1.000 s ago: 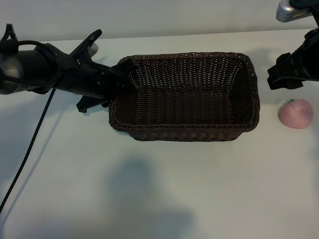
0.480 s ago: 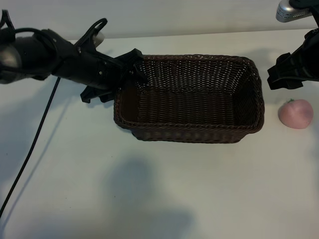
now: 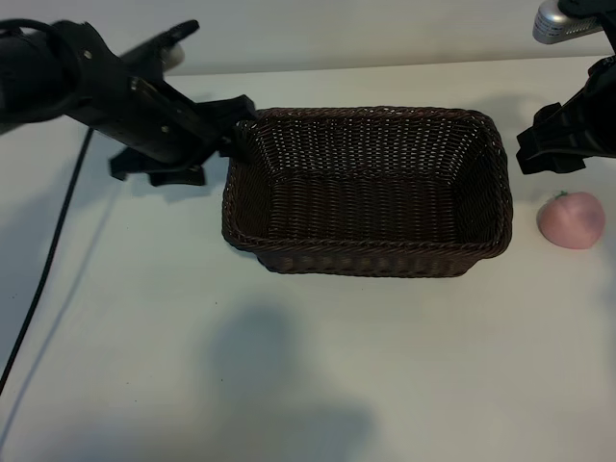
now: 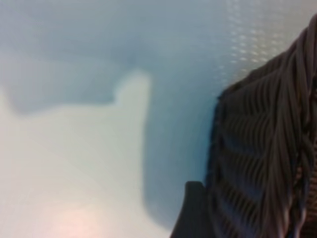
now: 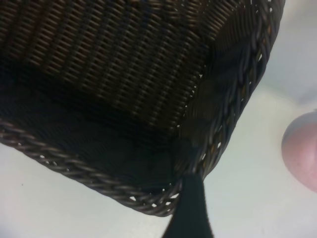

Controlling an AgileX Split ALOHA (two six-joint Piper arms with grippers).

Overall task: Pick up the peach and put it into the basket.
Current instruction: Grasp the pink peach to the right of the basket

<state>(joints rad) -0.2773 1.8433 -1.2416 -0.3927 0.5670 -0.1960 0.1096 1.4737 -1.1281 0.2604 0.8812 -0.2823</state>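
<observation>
The dark-brown woven basket (image 3: 366, 265) stands mid-table and shows nothing inside. The pale-pink peach (image 3: 571, 219) lies on the table just right of the basket's right end. My left gripper (image 3: 223, 142) hovers at the basket's far-left corner, open, holding nothing. In the left wrist view one of its fingers (image 4: 194, 210) stands beside the basket's outer wall (image 4: 267, 148). My right gripper (image 3: 539, 152) hangs open just behind the peach, by the basket's right rim. The right wrist view shows a basket corner (image 5: 99, 178), one dark finger (image 5: 190, 208) and the peach's edge (image 5: 302, 148).
A black cable (image 3: 48, 279) trails from the left arm down across the white table (image 3: 289, 385). A silver device (image 3: 563, 19) sits at the far right corner above the right arm.
The left gripper has opened and drawn back and up from the basket's left end. The basket has shifted slightly to the right. The right arm and the peach have not moved.
</observation>
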